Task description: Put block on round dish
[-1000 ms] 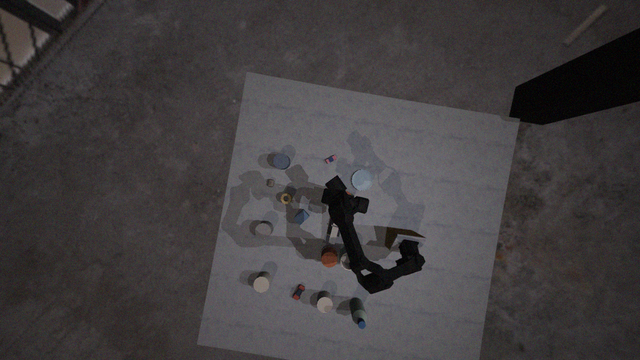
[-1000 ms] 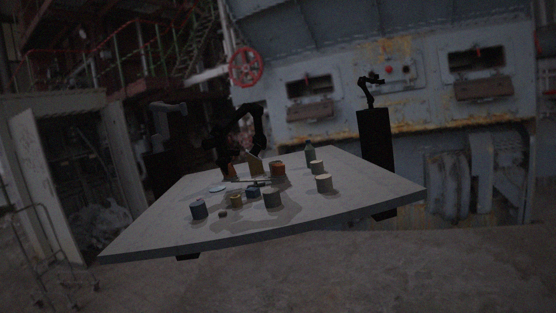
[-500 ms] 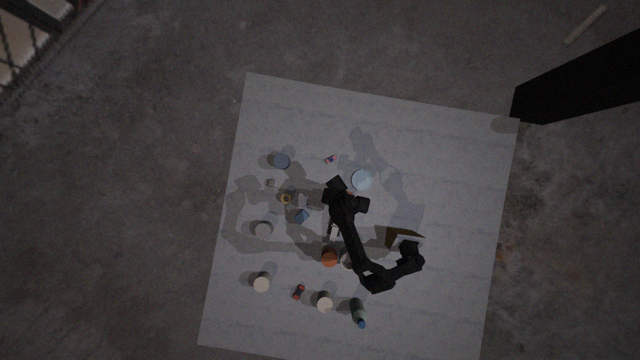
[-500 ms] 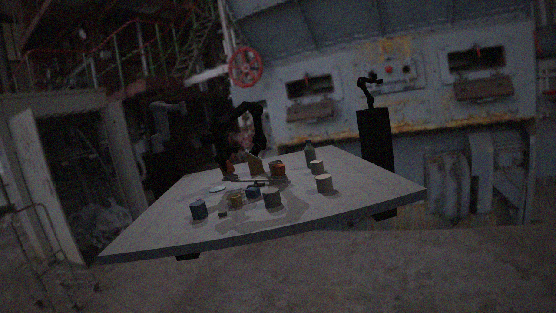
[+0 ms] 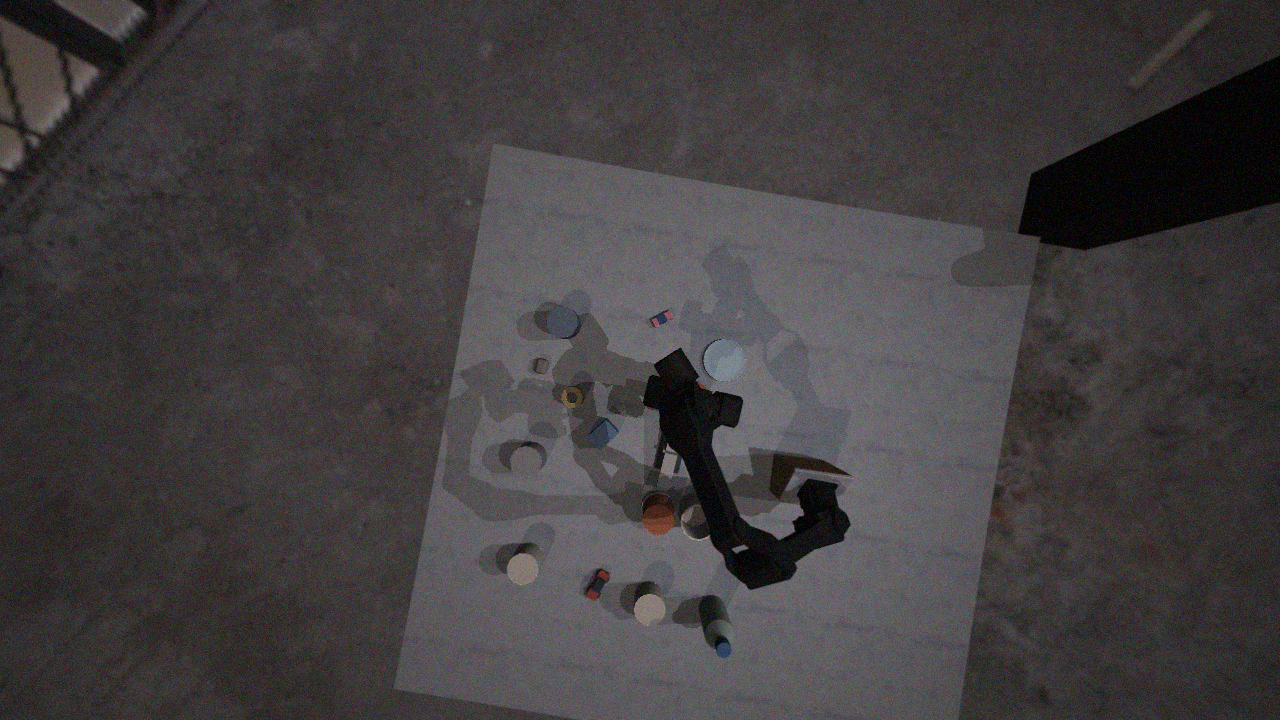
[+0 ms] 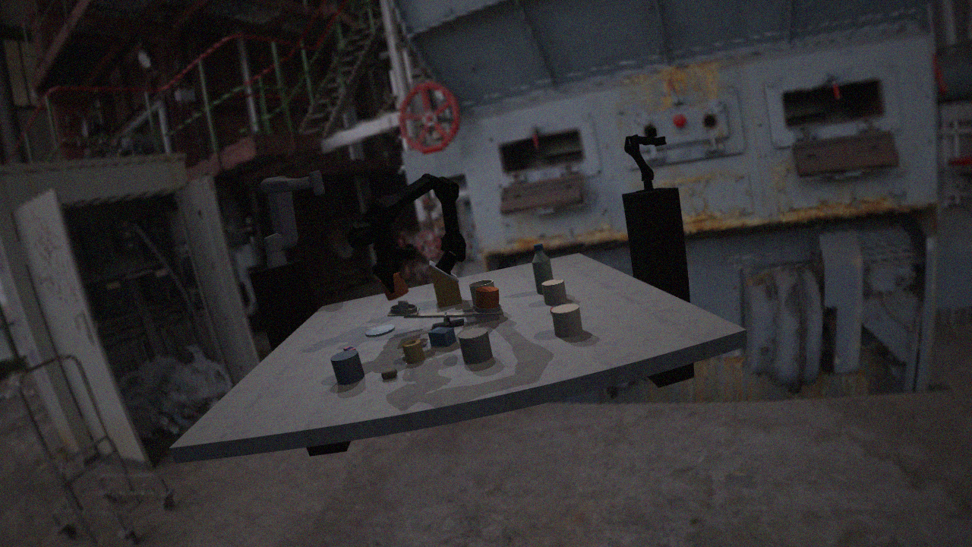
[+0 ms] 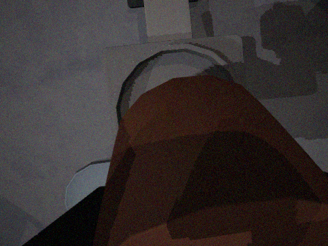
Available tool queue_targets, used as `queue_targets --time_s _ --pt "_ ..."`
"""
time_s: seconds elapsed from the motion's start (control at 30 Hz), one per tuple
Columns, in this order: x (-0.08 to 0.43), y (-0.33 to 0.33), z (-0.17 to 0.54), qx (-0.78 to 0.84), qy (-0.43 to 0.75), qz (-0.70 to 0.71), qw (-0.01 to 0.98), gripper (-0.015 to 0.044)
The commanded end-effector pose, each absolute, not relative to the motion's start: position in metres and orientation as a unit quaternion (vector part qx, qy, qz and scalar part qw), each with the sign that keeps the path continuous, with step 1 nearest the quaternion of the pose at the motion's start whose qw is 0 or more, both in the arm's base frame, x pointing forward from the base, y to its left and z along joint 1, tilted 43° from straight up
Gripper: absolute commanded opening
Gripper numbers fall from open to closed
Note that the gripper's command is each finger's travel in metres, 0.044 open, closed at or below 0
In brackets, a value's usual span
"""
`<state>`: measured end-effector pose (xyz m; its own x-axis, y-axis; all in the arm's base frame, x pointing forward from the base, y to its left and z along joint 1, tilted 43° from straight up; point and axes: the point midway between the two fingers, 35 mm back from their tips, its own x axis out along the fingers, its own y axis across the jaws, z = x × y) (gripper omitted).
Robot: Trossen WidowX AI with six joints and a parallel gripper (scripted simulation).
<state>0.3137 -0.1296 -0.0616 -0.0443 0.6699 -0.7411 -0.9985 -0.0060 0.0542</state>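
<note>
My gripper (image 5: pixel 689 383) (image 6: pixel 392 279) is shut on an orange cup (image 6: pixel 395 286) (image 7: pixel 205 178) and holds it tilted, a little above the near end of the balance. In the top view the arm hides most of this cup. The second orange cup (image 5: pixel 657 515) (image 6: pixel 486 297) stands on the balance's other end. The bare round pad (image 6: pixel 403 308) (image 7: pixel 137 78) lies under the lifted cup, with the beam (image 7: pixel 166 0) (image 6: pixel 434 314) running off it. I cannot make out the block. The pale blue round dish (image 5: pixel 724 359) (image 6: pixel 379 330) (image 7: pixel 84 182) lies flat beside the gripper.
Around the balance stand a blue cylinder (image 5: pixel 562 322) (image 6: pixel 347 365), a yellow ring (image 5: pixel 567 395), a blue cube (image 5: pixel 602 433), a grey cylinder (image 5: pixel 527 457), two cream cylinders (image 5: pixel 522 567) (image 5: pixel 649 608), a bottle (image 5: pixel 716 626), a grey can (image 5: pixel 694 521) and a tan wedge (image 6: pixel 446 289).
</note>
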Motion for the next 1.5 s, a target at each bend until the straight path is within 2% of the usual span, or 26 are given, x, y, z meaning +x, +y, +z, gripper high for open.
queue_targets --time_s 0.0,1.47 --pt "0.315 -0.137 -0.056 -0.276 0.304 0.653 0.637 0.0" --pt "0.311 -0.146 -0.04 -0.27 0.303 0.656 0.636 0.0"
